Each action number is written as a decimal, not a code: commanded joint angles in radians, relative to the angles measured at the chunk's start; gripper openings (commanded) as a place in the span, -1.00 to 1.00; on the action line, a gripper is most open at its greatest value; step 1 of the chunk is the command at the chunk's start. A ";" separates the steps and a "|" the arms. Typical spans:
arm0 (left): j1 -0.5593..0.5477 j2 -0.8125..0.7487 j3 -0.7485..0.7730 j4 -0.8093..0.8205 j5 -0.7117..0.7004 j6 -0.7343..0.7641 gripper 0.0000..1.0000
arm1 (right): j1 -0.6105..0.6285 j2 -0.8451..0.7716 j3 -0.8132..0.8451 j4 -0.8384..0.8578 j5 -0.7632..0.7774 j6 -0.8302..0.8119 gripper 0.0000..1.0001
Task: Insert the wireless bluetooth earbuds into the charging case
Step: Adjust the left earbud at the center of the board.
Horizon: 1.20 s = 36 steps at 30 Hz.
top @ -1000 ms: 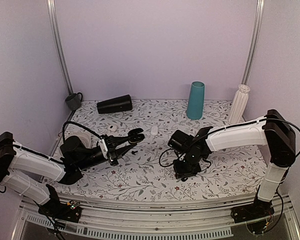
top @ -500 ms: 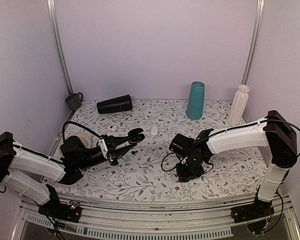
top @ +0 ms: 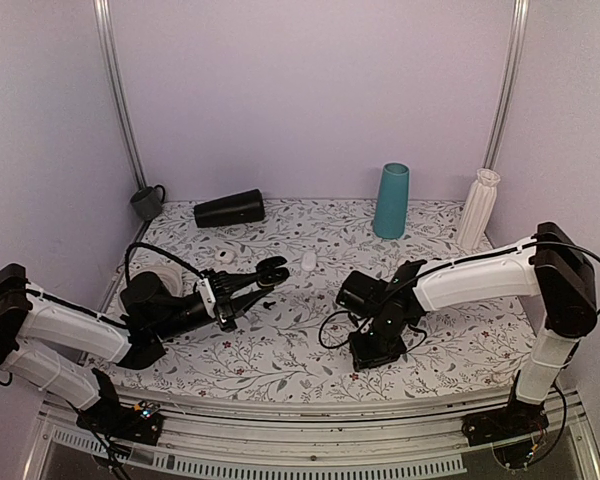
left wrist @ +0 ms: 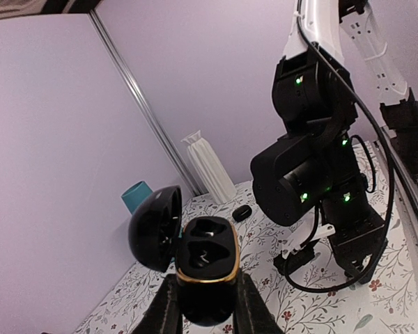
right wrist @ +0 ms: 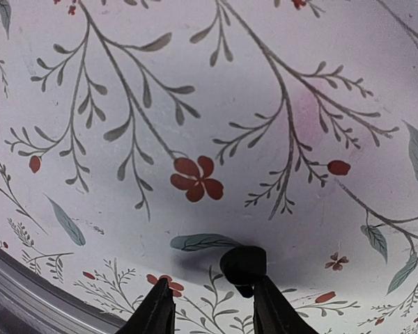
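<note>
Within the left hand point(left wrist: 205, 300), the gold-rimmed charging case point(left wrist: 207, 259) stands open.

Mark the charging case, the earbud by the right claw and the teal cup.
charging case point(left wrist: 206, 261): left wrist view, on the inner face of its open base.
earbud point(right wrist: 243, 264): right wrist view, on its rounded black body.
teal cup point(top: 390, 200): top external view, on the middle of its wall.

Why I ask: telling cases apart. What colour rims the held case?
Gold, on the black case; clearest in the left wrist view.
</note>
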 commanded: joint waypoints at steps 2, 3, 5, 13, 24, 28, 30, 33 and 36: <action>-0.017 -0.006 0.015 0.020 0.002 -0.006 -1.00 | 0.000 -0.033 0.007 -0.023 0.025 0.022 -0.19; -0.017 -0.008 0.014 0.020 0.001 -0.005 -1.00 | -0.007 -0.030 0.007 -0.029 0.034 0.021 -0.19; -0.018 -0.012 0.013 0.020 0.001 -0.006 -1.00 | -0.021 -0.026 0.008 -0.024 0.040 0.019 -0.19; -0.021 -0.023 0.011 0.016 -0.004 -0.003 -1.00 | -0.026 0.002 0.041 -0.012 0.079 -0.039 -0.23; -0.024 -0.018 0.017 0.016 -0.006 -0.002 -1.00 | -0.011 -0.007 0.025 0.017 0.120 -0.182 -0.31; -0.025 -0.018 0.017 0.014 -0.007 0.000 -1.00 | -0.004 -0.006 0.017 0.035 0.119 -0.229 -0.31; -0.025 -0.018 0.019 0.013 -0.007 0.001 -1.00 | -0.002 -0.006 0.009 0.043 0.119 -0.246 -0.32; -0.024 -0.015 0.019 0.013 -0.007 0.000 -1.00 | 0.001 -0.018 -0.013 0.067 0.120 -0.275 -0.32; -0.024 -0.014 0.022 0.013 -0.006 0.001 -1.00 | 0.003 -0.025 -0.035 0.085 0.119 -0.303 -0.34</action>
